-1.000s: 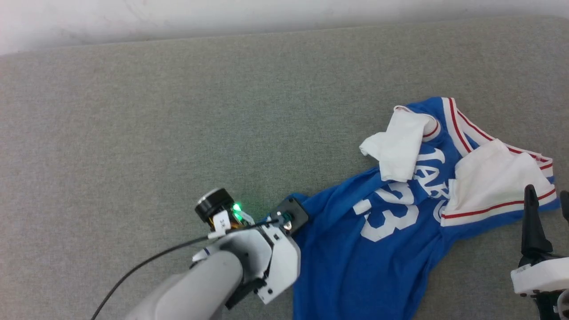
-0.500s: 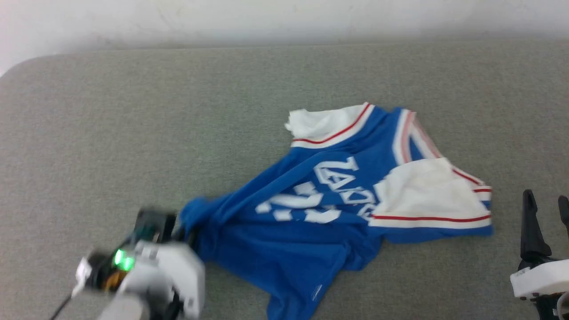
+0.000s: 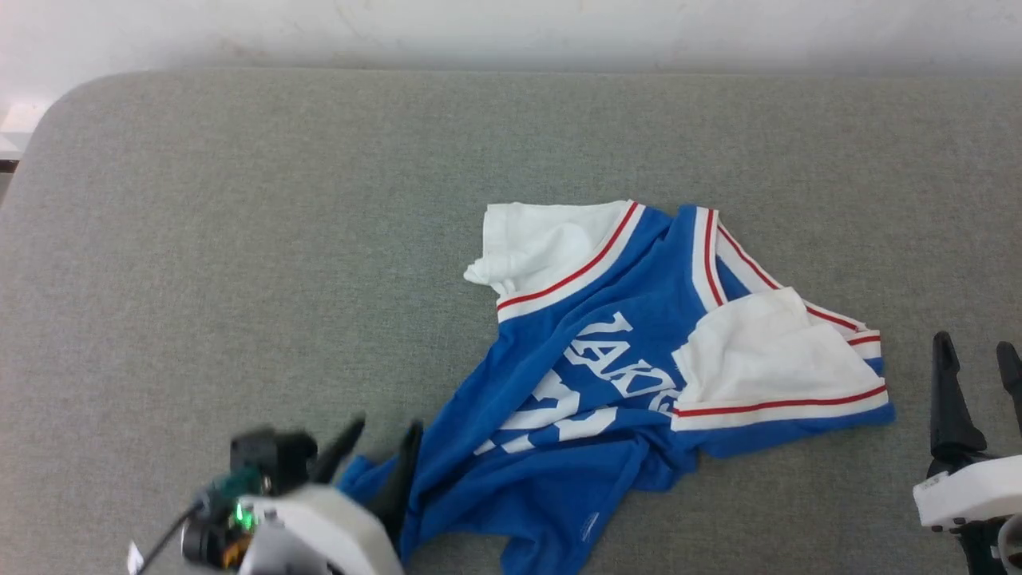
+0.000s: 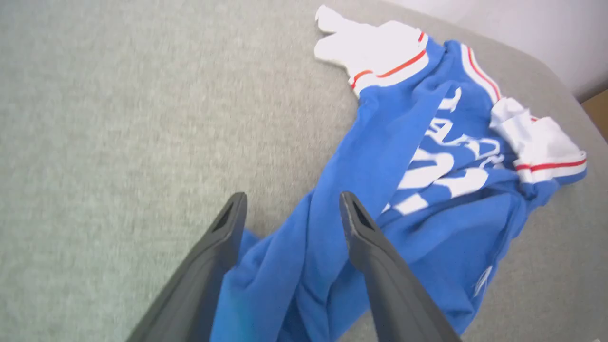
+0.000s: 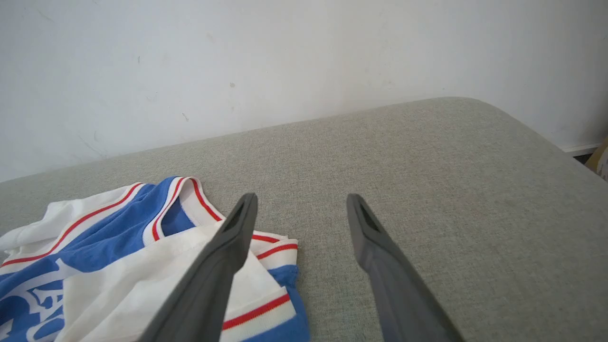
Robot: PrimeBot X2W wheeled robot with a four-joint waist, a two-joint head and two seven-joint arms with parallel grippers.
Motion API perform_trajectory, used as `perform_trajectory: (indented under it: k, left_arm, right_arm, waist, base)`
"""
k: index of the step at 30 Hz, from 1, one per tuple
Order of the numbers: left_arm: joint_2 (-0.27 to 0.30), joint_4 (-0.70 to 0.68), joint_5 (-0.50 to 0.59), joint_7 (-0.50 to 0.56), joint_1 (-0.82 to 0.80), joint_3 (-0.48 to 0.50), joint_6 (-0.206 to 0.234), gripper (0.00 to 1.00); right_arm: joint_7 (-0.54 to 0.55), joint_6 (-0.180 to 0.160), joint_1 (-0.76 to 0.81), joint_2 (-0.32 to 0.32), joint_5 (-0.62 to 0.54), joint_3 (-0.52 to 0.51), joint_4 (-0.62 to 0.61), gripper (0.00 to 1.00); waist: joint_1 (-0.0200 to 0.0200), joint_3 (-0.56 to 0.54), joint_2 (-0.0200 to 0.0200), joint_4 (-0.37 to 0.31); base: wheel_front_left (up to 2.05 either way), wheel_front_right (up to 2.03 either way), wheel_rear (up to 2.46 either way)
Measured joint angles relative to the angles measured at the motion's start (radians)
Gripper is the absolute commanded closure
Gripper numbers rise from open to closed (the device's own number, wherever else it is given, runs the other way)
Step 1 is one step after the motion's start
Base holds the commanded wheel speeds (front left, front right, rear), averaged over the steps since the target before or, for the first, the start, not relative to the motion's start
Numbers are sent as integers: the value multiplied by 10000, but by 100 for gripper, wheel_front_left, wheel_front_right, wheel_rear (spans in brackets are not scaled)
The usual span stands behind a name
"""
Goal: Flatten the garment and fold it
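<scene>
Obs., head view: the garment lies crumpled on the grey padded surface, right of centre, running from mid-frame down to the bottom edge. Collar end is toward the upper right, hem end toward the lower left. The white print is creased and only partly readable.

Left gripper, lower left: fingers spread wide, with a bunch of blue hem lying loose between them, not pinched. The left wrist view shows the same, cloth heaped between the two dark fingers.

Right gripper, right edge: fingers wide apart, nothing in them, just beside the near sleeve and apart from it.

Risks (judgement):
- Hem cloth sits between the open left fingers. If that arm pulls away it may catch on a finger and drag the shirt back into a heap.
- Nothing anchors the collar end. A one-sided tug would probably slide the whole shirt instead of stretching it flat.
- The near sleeve is folded over the chest, and the body is twisted near the hem. Folding now would lock in the wrinkles.

Count: garment 1; white sleeves 2, the second being the far sleeve; grippers 2, two fingers each; padded surface 1.
</scene>
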Motion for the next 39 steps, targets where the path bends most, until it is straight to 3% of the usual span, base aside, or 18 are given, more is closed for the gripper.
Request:
perform_trajectory:
  k: [7,15,24,25,26,31,39]
  left_arm:
    - [-31,-240,1139,-575,-2499,-123,-399,0]
    - [-123,1904,1572,1262,-4131,-1417,-1279,0]
    - [-142,3361,1603,2468,-4565,-1998,-1513,0]
    - [-151,3407,1544,2562,-4631,-2015,-1549,76]
    - [-169,3442,1446,2606,-4666,-2004,-1618,100]
    - [-491,3287,378,2686,-4323,-1661,-1718,100]
    - [-397,1383,-1264,3193,-1887,-1582,-1877,100]
  right_arm:
    - [10,0,-13,-2,4,42,0,0]
    - [-13,0,-83,0,88,159,140,0]
    - [-113,0,-192,0,115,159,355,0]
    - [-125,0,-196,0,115,159,378,0]
    - [-127,0,-201,0,115,161,399,0]
    - [-180,0,-226,-2,109,213,428,0]
    - [-77,0,-184,2,96,288,366,0]
  waist:
    - [0,21,0,-287]
    - [0,256,0,-864]
    - [-1,664,0,-1325]
    - [0,680,0,-1343]
    - [0,679,0,-1345]
    - [0,537,0,-1228]
    - [0,282,0,-952]
  base:
    - [0,0,0]
    - [0,0,0]
    - [0,0,0]
    - [0,0,0]
    - [0,0,0]
    - [0,0,0]
    - [0,0,0]
